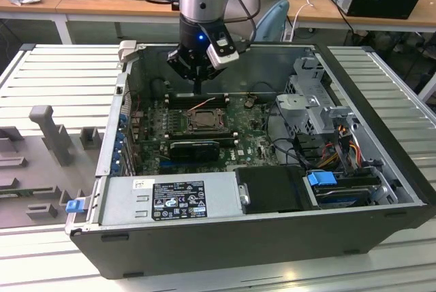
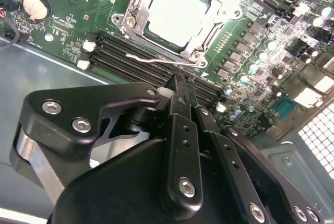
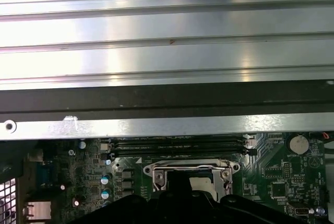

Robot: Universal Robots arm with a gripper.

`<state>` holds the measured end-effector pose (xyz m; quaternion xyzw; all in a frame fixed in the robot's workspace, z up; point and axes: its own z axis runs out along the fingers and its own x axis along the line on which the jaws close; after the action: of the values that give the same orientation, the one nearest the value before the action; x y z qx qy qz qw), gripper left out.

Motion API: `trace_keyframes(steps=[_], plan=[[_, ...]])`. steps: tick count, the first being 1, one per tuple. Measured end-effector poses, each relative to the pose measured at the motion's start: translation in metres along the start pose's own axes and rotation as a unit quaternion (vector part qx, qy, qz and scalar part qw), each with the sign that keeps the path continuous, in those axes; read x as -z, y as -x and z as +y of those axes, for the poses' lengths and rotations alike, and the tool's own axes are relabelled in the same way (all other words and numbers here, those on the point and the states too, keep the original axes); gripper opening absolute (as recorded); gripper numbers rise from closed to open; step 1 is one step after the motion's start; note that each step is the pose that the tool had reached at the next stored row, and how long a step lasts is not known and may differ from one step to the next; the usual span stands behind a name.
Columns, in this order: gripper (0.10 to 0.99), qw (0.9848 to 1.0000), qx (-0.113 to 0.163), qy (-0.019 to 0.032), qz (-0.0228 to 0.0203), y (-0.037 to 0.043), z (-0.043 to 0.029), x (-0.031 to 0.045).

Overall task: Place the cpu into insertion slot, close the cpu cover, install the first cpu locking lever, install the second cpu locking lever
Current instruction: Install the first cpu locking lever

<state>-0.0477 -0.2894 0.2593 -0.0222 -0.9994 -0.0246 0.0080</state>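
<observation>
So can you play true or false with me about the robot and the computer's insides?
1. The cpu sits in its socket on the green board. True.
2. The gripper is holding the cpu. False: its fingers are shut on nothing, above the long black slots beside the socket.
3. The cpu cover lies flat around the cpu. True.
4. The computer case has its lid on. False: it is open and you can see inside.
5. A round silver battery sits on the board. True.
</observation>
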Motion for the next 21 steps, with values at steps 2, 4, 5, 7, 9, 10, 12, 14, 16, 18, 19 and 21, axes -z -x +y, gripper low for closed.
trace_keyframes(steps=[2, 4, 5, 7, 9, 10, 12, 14, 16, 18, 19, 21], plan=[[0.106, 1.0000, 0.000, 0.0000, 0.0000, 0.0008, 0.0000, 0.0000], [0.106, 1.0000, 0.000, 0.0001, 0.0000, 0.0021, 0.0001, 0.0000], [0.106, 1.0000, 0.000, 0.0003, 0.0000, 0.0030, 0.0001, -0.0001], [0.106, 1.0000, 0.000, 0.0051, 0.0002, 0.0038, -0.0001, -0.0003], [0.106, 0.9999, 0.000, 0.0144, 0.0006, 0.0039, -0.0004, -0.0006], [0.106, 0.9998, 0.000, 0.0203, 0.0010, 0.0040, -0.0004, -0.0008], [0.106, 0.9995, 0.001, 0.0320, 0.0013, 0.0044, -0.0009, -0.0034], [0.106, 0.9994, 0.015, 0.0316, 0.0026, 0.0046, -0.0019, -0.0089], [0.106, 0.9992, 0.023, 0.0314, 0.0033, 0.0045, -0.0027, -0.0140], [0.106, 0.9990, 0.031, 0.0313, 0.0038, 0.0047, -0.0028, -0.0173], [0.106, 0.9988, 0.038, 0.0311, 0.0044, 0.0050, -0.0029, -0.0192], [0.106, 0.9984, 0.048, 0.0299, 0.0053, 0.0064, -0.0029, -0.0217]])
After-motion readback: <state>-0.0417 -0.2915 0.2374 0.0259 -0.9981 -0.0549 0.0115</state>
